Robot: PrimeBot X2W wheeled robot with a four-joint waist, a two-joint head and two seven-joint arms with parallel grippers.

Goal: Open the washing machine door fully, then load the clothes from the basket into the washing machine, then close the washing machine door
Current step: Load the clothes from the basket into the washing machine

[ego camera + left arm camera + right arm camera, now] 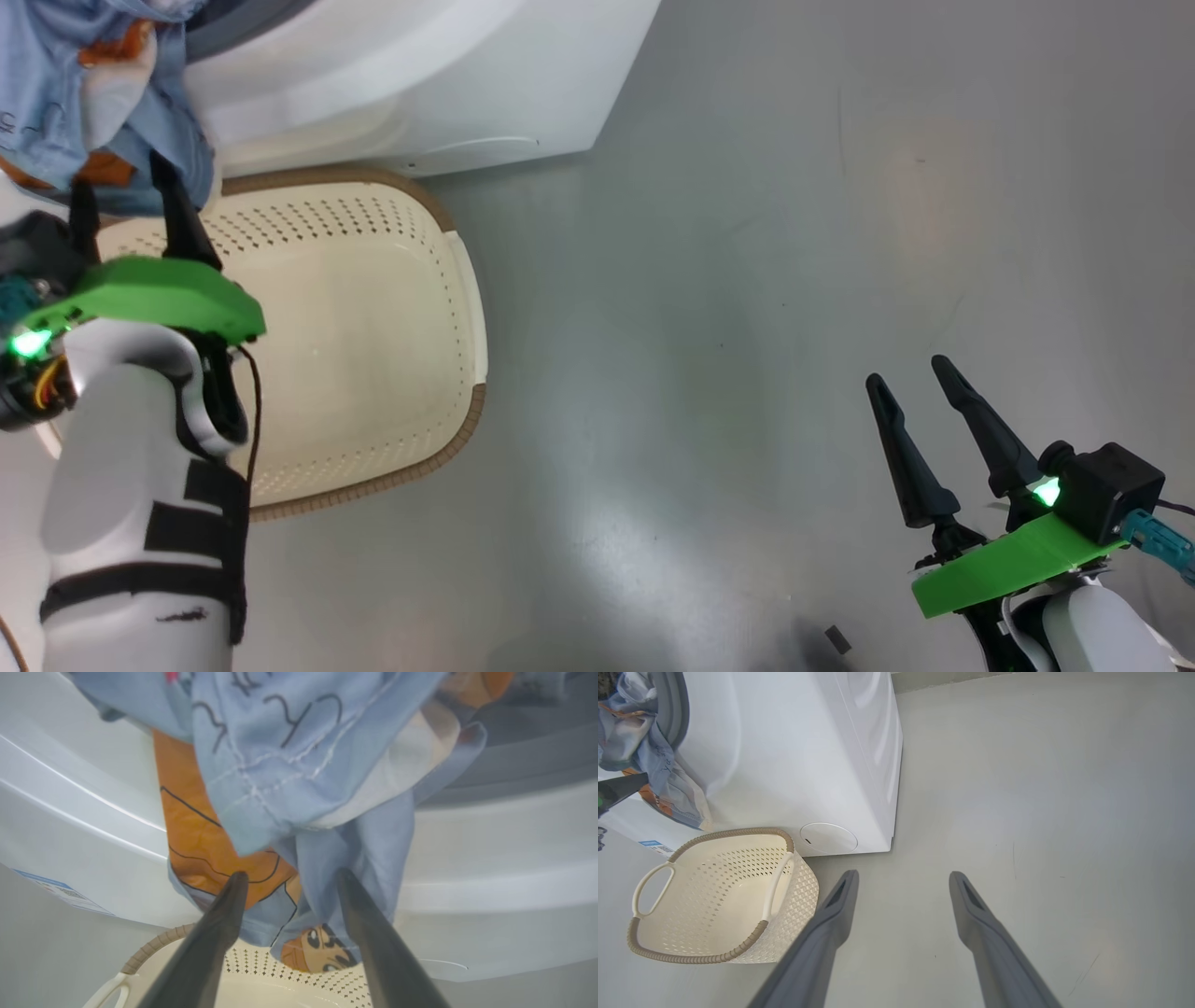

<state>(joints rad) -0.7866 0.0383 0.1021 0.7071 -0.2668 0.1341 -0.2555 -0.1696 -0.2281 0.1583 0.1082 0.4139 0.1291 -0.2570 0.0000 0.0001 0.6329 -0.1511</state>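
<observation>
- The clothes (56,84) hang out of the mouth of the washing machine (420,84): light blue cloth with orange patches and a cream-white lining, draped over the grey seal (672,709) and down the white front panel
- In the left wrist view the clothes (299,765) show dark line drawings, and a printed cartoon face sits at the lowest hem, just above the basket (299,966)
- The left gripper (119,173) points up at that hanging hem; its jaws are spread wide and released, with the cloth between and behind the fingertips (238,877) and nothing pinched; whether the tips touch the fabric cannot be told
- The basket (471,308) stands on the floor (747,280) right against the foot of the washing machine (794,756), directly below the clothes (640,756); its cream perforated walls, brown woven rim and looped handles are in plain sight in the right wrist view (724,891)
- A small blue label (60,891) is stuck low on the machine's front, and a round flap (829,837) sits near its bottom corner
- The right gripper (906,369) hangs well apart from all this, over bare grey floor (1041,788), jaws open and holding nothing (903,873)
</observation>
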